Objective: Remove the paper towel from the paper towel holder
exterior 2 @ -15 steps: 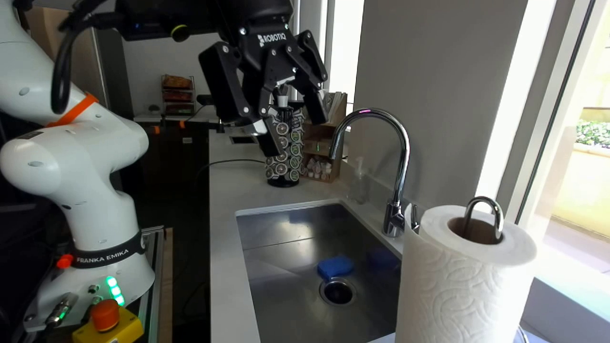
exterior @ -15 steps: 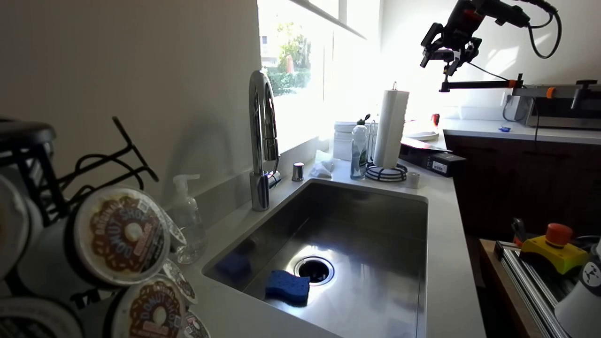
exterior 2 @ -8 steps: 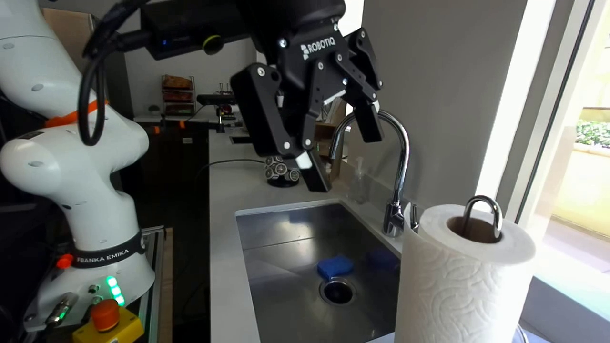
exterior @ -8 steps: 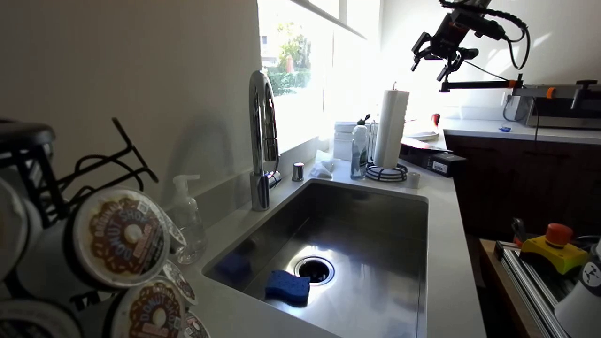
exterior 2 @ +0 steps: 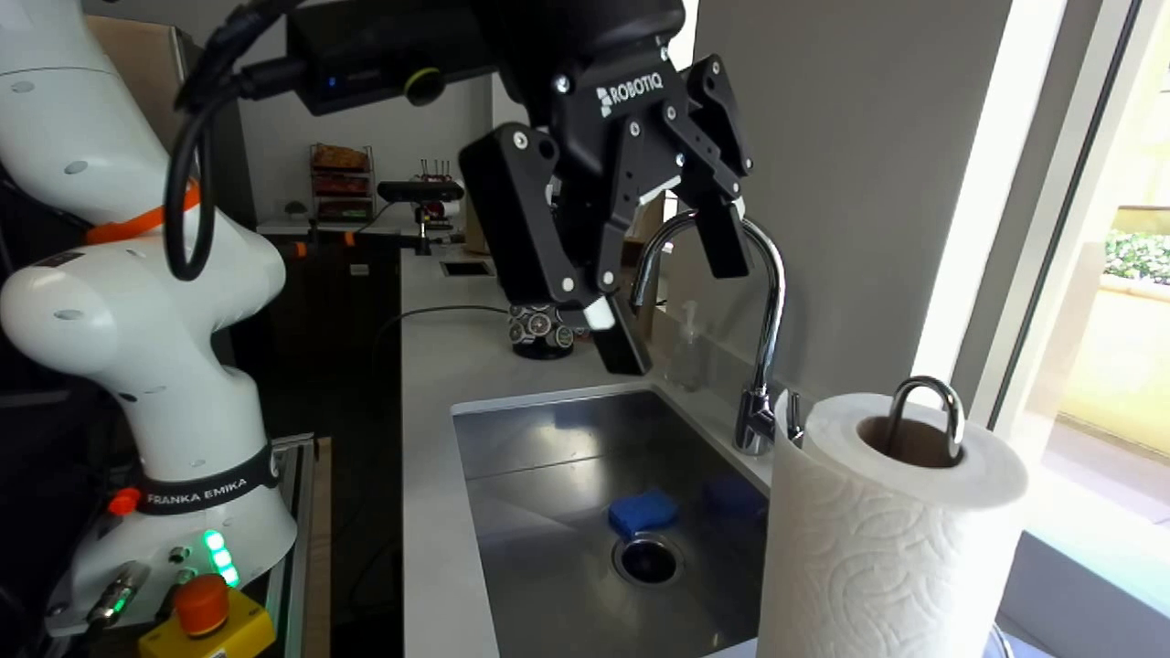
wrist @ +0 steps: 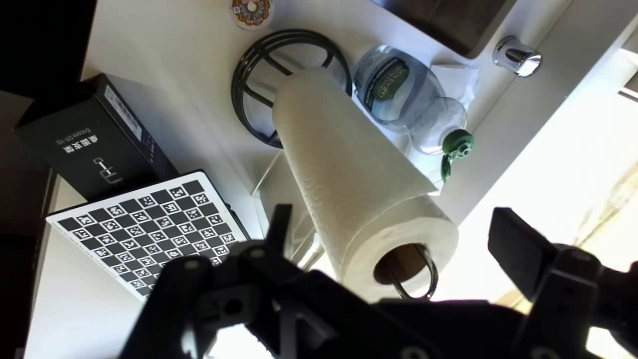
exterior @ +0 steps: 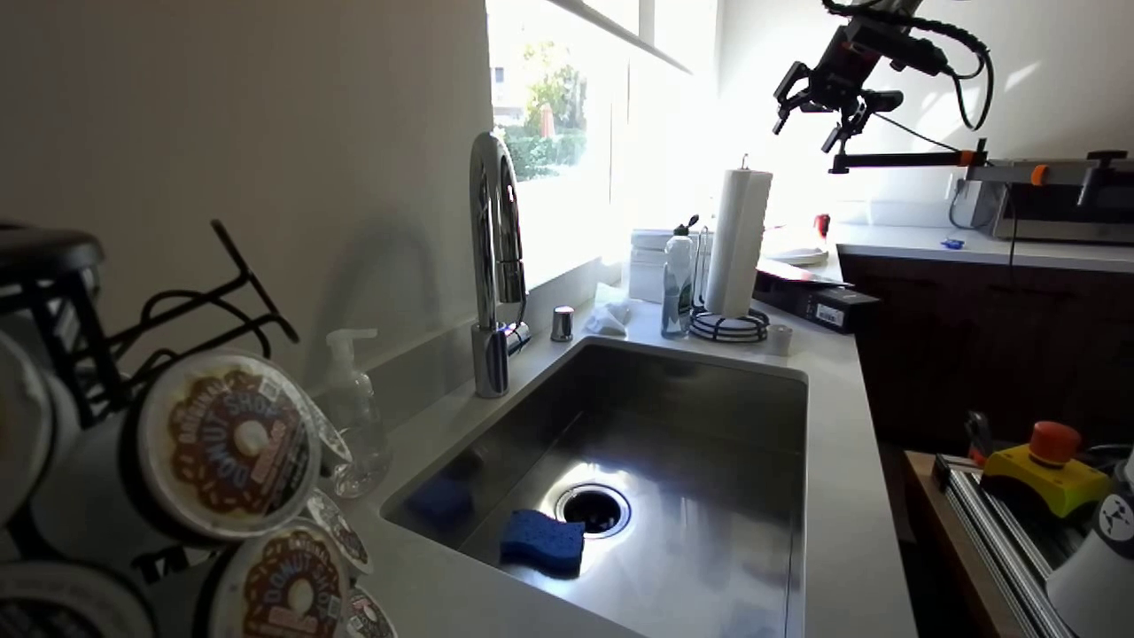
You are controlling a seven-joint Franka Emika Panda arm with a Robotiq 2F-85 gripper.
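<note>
The paper towel (exterior: pixel 739 244) is a tall white roll standing upright on its holder; it also shows in an exterior view (exterior 2: pixel 896 548) and in the wrist view (wrist: pixel 349 159). The paper towel holder has a round dark wire base (exterior: pixel 729 329), also in the wrist view (wrist: pixel 239 94). Its metal loop (exterior 2: pixel 952 416) sticks out of the roll's core. My gripper (exterior 2: pixel 683 318) is open and empty, above the height of the roll and apart from it. In the wrist view the roll's top end lies between the spread fingers (wrist: pixel 394 222). The rod inside the core is mostly hidden.
A clear soap bottle (wrist: pixel 398 89) with a green cap stands beside the roll. A black box (wrist: pixel 94 139) and a checkered board (wrist: pixel 154 229) lie on its other side. The steel sink (exterior: pixel 691 496) and curved faucet (exterior 2: pixel 777 302) are close by, along the window wall.
My gripper has moved toward the paper towel, mostly in the earlier half second, with only a slight shift since. It stays open. The paper towel and holder have not moved.
</note>
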